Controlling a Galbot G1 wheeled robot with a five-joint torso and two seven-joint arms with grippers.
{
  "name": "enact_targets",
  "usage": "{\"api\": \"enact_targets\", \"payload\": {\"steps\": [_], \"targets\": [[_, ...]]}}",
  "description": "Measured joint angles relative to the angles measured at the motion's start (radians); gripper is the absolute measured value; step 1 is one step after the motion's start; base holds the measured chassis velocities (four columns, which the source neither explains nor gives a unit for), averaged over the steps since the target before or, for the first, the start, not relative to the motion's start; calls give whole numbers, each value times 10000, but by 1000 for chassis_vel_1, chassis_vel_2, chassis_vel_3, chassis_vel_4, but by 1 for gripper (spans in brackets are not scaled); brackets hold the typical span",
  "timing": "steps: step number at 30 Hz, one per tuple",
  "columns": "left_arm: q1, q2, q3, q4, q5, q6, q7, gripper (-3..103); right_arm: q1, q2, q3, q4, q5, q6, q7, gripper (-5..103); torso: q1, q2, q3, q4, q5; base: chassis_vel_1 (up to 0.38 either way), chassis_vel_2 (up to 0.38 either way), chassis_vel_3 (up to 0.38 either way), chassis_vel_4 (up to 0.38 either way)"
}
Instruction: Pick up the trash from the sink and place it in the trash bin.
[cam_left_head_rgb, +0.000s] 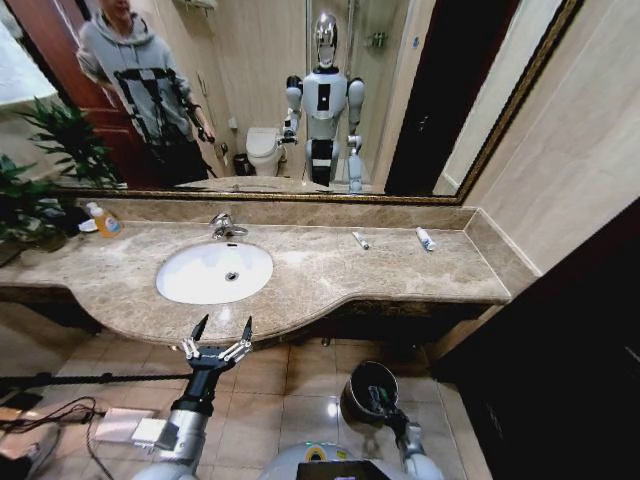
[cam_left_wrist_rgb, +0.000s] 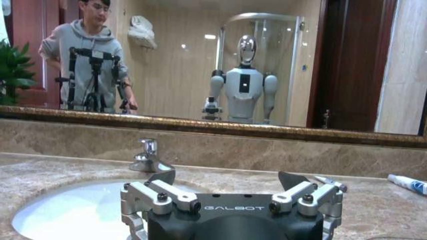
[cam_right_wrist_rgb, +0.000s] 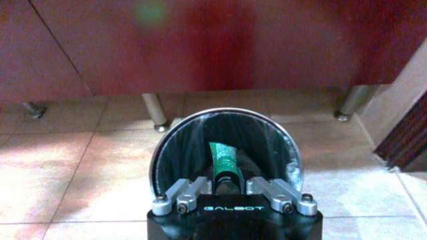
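In the right wrist view my right gripper (cam_right_wrist_rgb: 227, 181) is shut on a dark green tube (cam_right_wrist_rgb: 222, 156), which points down into the round black trash bin (cam_right_wrist_rgb: 175, 145). The head view shows that bin (cam_left_head_rgb: 352, 392) on the tiled floor below the counter, with my right gripper (cam_left_head_rgb: 383, 402) over its mouth. My left gripper (cam_left_head_rgb: 222, 330) hangs open with nothing in it just in front of the counter edge, facing the white oval sink (cam_left_head_rgb: 200, 275). From the left wrist, the open left gripper (cam_left_wrist_rgb: 227, 177) faces the sink (cam_left_wrist_rgb: 67, 212) and faucet (cam_left_wrist_rgb: 148, 157).
Two small tubes (cam_left_head_rgb: 360, 240) (cam_left_head_rgb: 425, 238) lie on the marble counter (cam_left_head_rgb: 330, 275) right of the basin. A yellow soap bottle (cam_left_head_rgb: 103, 220) and plants (cam_left_head_rgb: 40, 190) stand at the far left. Cables and a white box (cam_left_head_rgb: 120, 425) lie on the floor at the left.
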Motion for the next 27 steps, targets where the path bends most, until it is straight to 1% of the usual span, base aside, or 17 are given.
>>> {"api": "enact_targets", "payload": {"steps": [7,14,15,16,17,19,20,22,23,24,25,26,27], "targets": [[0,0,0,0,0,0,0,100,756,163,12,-950,-45,-31,-72,21,0,0,0,1,0,0,0,0,0],[0,0,0,0,0,0,0,100,1022,358,32,-1151,37,-208,-63,21,-1,0,-1,0,0,0,0,0,0],[0,0,0,0,0,0,0,100,1028,403,33,-1127,44,-215,-23,18,-1,0,-1,1,2,0,0,0,0],[0,0,0,0,0,0,0,100,1027,443,33,-1078,46,-232,13,21,-1,0,-1,0,2,0,0,0,0],[0,0,0,0,0,0,0,100,1027,443,33,-1078,46,-232,13,21,-1,0,-1,0,2,0,0,0,0],[0,0,0,0,0,0,0,100,1021,453,32,-1072,42,-240,23,32,-1,0,-1,0,1,0,0,0,0],[0,0,0,0,0,0,0,100,1021,453,32,-1072,42,-240,23,32,-1,0,-1,0,1,0,0,0,0],[0,0,0,0,0,0,0,100,1005,432,33,-1102,41,-245,17,43,-1,0,-1,0,1,0,0,0,0],[0,0,0,0,0,0,0,100,1005,432,33,-1102,41,-245,17,43,-1,0,-1,0,1,0,0,0,0],[0,0,0,0,0,-1,0,100,977,414,42,-1095,42,-244,15,48,-1,0,-1,0,1,0,0,0,0],[0,0,0,0,0,-1,0,100,977,414,42,-1095,42,-244,15,48,-1,0,-1,0,1,0,0,0,0],[0,0,0,0,0,0,0,100,909,401,46,-1029,44,-243,13,60,-1,0,-1,0,1,0,0,0,0],[0,0,0,0,0,0,0,100,909,401,46,-1029,44,-243,13,60,-1,0,-1,0,1,0,0,0,0]]}}
